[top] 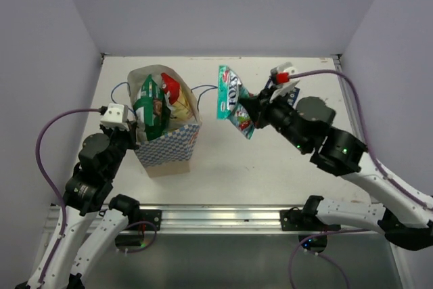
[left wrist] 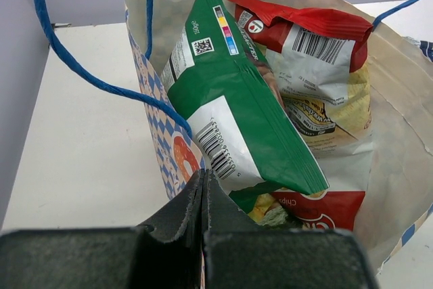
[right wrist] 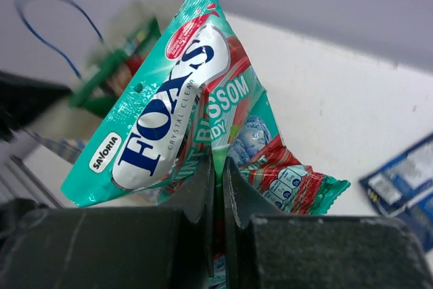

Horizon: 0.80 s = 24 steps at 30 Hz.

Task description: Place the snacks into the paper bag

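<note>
The paper bag (top: 169, 143) stands upright at the left of the table, its mouth open. Inside it lean a green packet (top: 151, 109) and a red-topped packet (top: 173, 91); the left wrist view shows the green one (left wrist: 237, 113), the red-topped one (left wrist: 304, 35) and another red chips packet (left wrist: 318, 211) low down. My left gripper (top: 137, 128) is shut on the bag's near-left rim (left wrist: 157, 137). My right gripper (top: 252, 114) is shut on the teal candy pack (top: 231, 99), holding it in the air right of the bag; it also shows in the right wrist view (right wrist: 169, 99).
A dark blue pack (right wrist: 406, 184) lies flat on the table at the back right, mostly hidden behind my right wrist in the top view (top: 293, 93). The bag's blue string handles (left wrist: 88, 76) hang outward. Grey walls close off three sides of the table.
</note>
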Each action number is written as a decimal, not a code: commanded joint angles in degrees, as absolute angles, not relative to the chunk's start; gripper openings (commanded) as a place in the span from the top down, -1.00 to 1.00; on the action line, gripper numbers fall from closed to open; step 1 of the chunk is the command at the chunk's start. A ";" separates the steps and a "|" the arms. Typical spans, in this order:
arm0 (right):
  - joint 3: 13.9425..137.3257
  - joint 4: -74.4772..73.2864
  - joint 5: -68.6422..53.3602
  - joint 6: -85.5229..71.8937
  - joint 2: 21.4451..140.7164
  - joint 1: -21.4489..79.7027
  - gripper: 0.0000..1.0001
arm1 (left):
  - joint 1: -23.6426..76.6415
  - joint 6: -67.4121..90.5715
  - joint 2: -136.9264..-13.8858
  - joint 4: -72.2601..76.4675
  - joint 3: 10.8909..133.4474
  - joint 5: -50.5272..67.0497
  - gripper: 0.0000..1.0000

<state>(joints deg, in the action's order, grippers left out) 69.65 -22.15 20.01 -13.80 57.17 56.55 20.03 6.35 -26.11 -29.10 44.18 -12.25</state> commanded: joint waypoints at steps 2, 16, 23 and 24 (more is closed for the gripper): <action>84.18 -23.12 17.59 -6.95 62.65 56.69 1.00 | 20.39 5.54 -26.46 -25.31 43.59 -10.64 1.00; 98.51 -9.49 0.27 -3.34 85.51 56.69 1.00 | 20.39 5.54 -26.54 -25.31 43.68 -10.72 1.00; 103.44 -9.40 -3.95 -4.13 91.93 56.69 1.00 | 20.39 5.45 -26.28 -25.14 43.51 -10.55 1.00; 104.06 -9.58 -4.74 -4.39 92.98 56.78 1.00 | 20.39 5.45 -26.28 -25.22 43.42 -10.55 1.00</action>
<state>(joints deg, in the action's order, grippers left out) 98.94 -15.14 -1.15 -4.67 92.99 56.58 20.03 6.35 -26.17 -28.69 44.12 -12.14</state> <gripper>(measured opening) 0.031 0.007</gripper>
